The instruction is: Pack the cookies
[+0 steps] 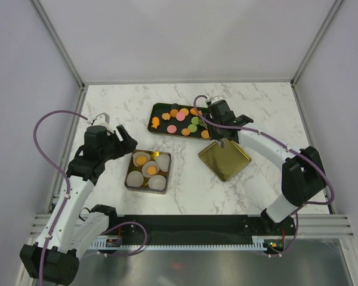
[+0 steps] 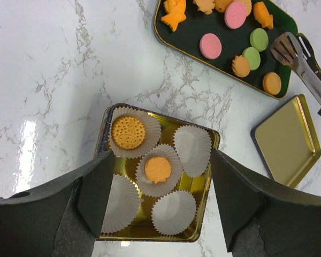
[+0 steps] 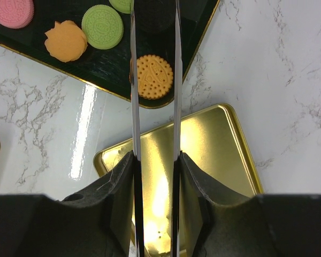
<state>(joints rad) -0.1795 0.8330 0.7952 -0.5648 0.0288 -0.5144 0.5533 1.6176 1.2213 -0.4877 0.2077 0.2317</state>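
The cookies [image 1: 172, 128], orange, pink and green, lie on a dark tray [image 1: 157, 107]. A gold tin [image 2: 216, 140] holds several white paper cups. One cup holds a round orange cookie [image 2: 128, 132] and another a smaller orange one [image 2: 158, 169]. My left gripper [image 2: 161, 155] is open and empty, hovering over the tin [image 1: 131, 156]. My right gripper [image 3: 155, 155] is shut on metal tongs [image 3: 134, 80]. The two tong arms reach over the tray's right end, either side of a round orange cookie [image 3: 151, 76], and their tips run out of view.
The gold lid [image 3: 214, 144] lies upturned under my right gripper [image 1: 222, 140], right of the tin. A green cookie [image 3: 102, 27] and an orange star cookie [image 3: 66, 40] lie near the tongs. White walls enclose the marble table [image 1: 256, 101].
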